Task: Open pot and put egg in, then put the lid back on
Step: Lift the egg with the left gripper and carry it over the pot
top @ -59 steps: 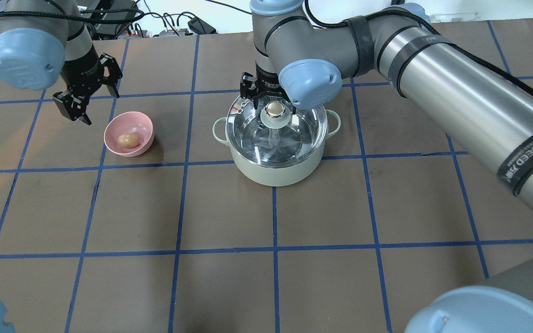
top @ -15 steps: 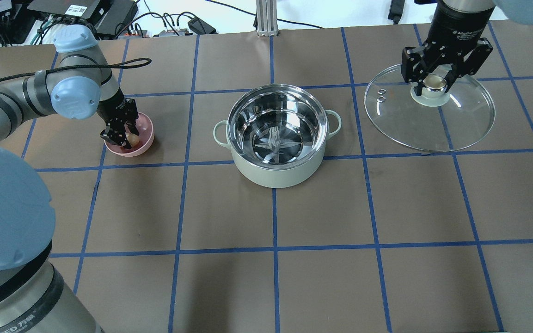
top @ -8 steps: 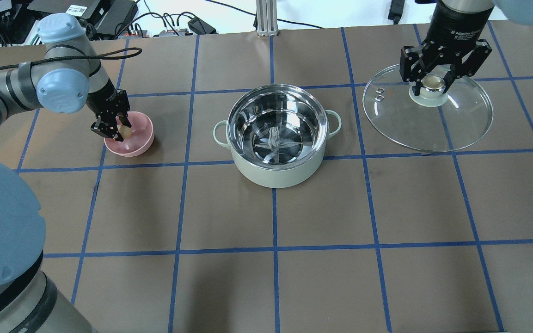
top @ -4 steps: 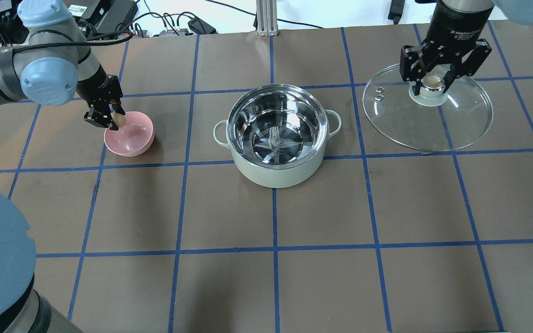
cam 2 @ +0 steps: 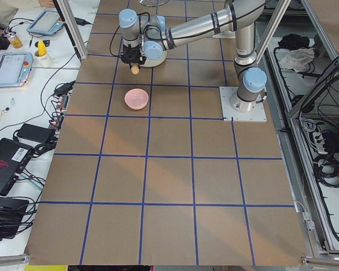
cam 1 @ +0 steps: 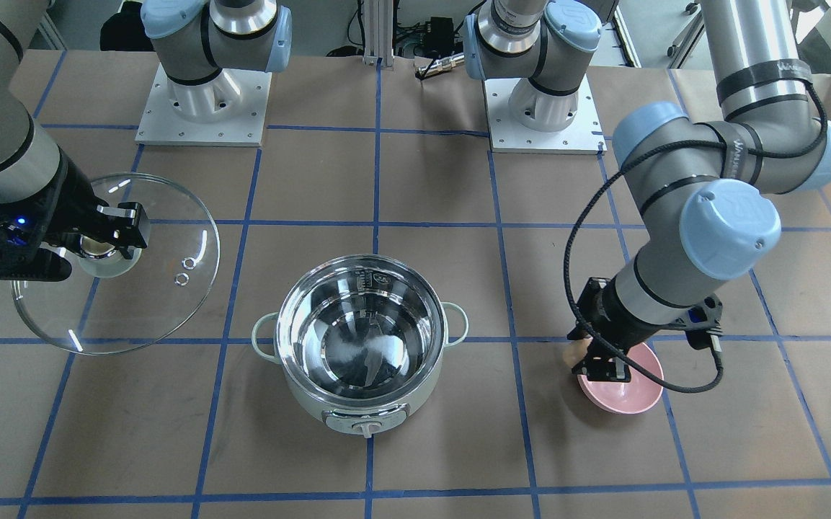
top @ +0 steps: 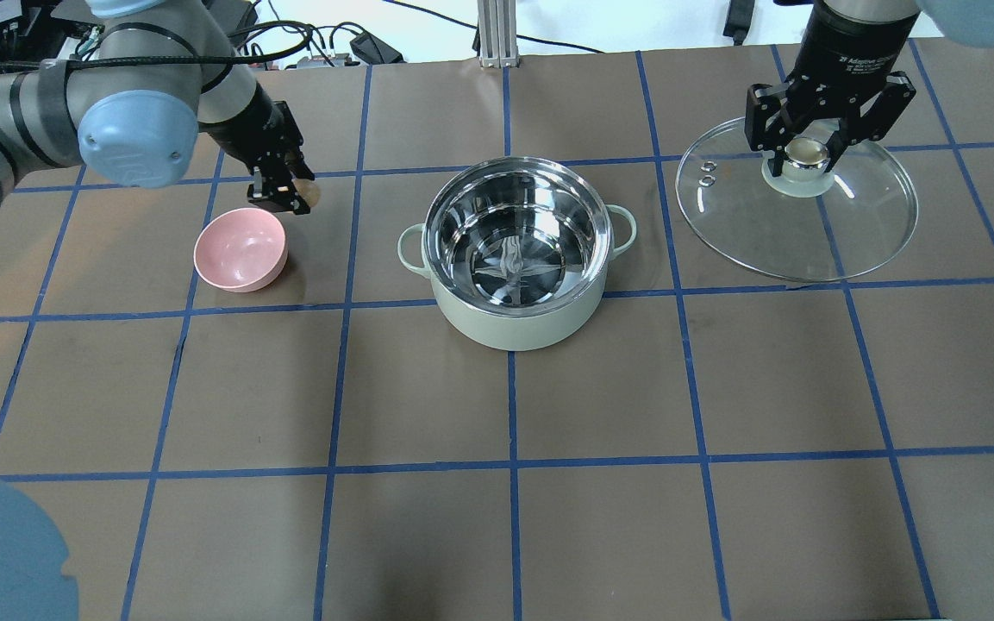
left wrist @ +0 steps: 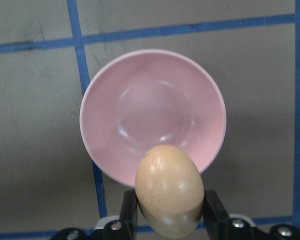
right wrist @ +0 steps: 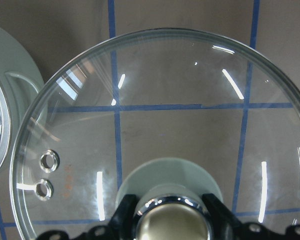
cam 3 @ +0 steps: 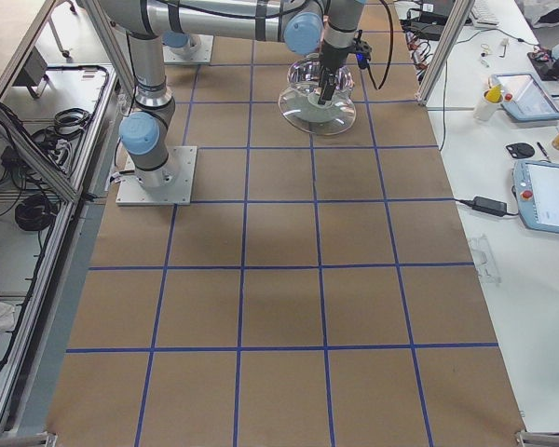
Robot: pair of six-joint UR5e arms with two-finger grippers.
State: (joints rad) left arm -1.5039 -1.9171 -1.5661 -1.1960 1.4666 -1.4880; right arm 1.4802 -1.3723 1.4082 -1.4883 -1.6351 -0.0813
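The mint-green pot [top: 514, 332] stands open in the middle of the table, its steel inside bare; it also shows in the front view [cam 1: 329, 404]. My left gripper [top: 290, 194] is shut on the tan egg [top: 308, 191] and holds it in the air just beyond the pink bowl, left of the pot. The left wrist view shows the egg [left wrist: 169, 185] between the fingers, above the bowl's near rim. My right gripper [top: 800, 155] is shut on the knob of the glass lid [top: 798, 237] and holds it to the right of the pot.
The pink bowl [top: 240, 250] sits empty left of the pot, also in the left wrist view [left wrist: 150, 115]. Brown table surface with blue tape grid lies all around. Cables and electronics lie beyond the far edge.
My left gripper has lifted the egg out of the pink bowl and carried it up and to the right, toward the pot. The right gripper has lifted the lid off the pot and carried it to the right.
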